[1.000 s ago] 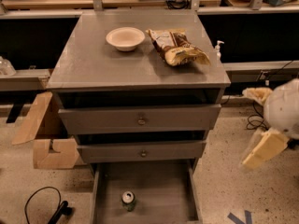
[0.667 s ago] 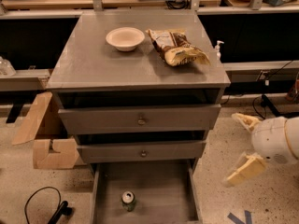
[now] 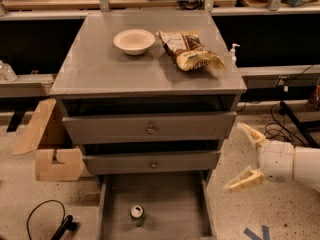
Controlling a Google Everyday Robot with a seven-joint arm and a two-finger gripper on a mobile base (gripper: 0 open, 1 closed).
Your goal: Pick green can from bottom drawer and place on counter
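The green can (image 3: 137, 215) stands upright on the floor of the bottom drawer (image 3: 172, 196), its silver top facing us. It is the one can we count, and it is alone in that drawer. It sits below the gripper (image 3: 236, 158) and well off to its left, with the drawer's right wall between them.

We see the gripper out over the speckled floor, just right of the cabinet's lower corner. Its two cream fingers (image 3: 251, 134) are spread wide apart with nothing between them, and they point left toward the cabinet.

Level with the gripper and to its left we count two closed drawers. The upper drawer (image 3: 190, 126) and the middle drawer (image 3: 190, 161) each carry one small round knob. The pulled-out one beneath makes three drawers in all.

Above the gripper and to its left lies the counter (image 3: 105, 71), and it holds two things. One is a pale bowl (image 3: 134, 40); just to its right is one brown and yellow snack bag (image 3: 190, 51). A small pump bottle (image 3: 233, 54) stands beyond the counter's right edge, straight above the gripper.

Far to the left, past the cabinet, we see one open cardboard box (image 3: 50, 149) on the floor, and one black cable (image 3: 42, 216) loops below it.
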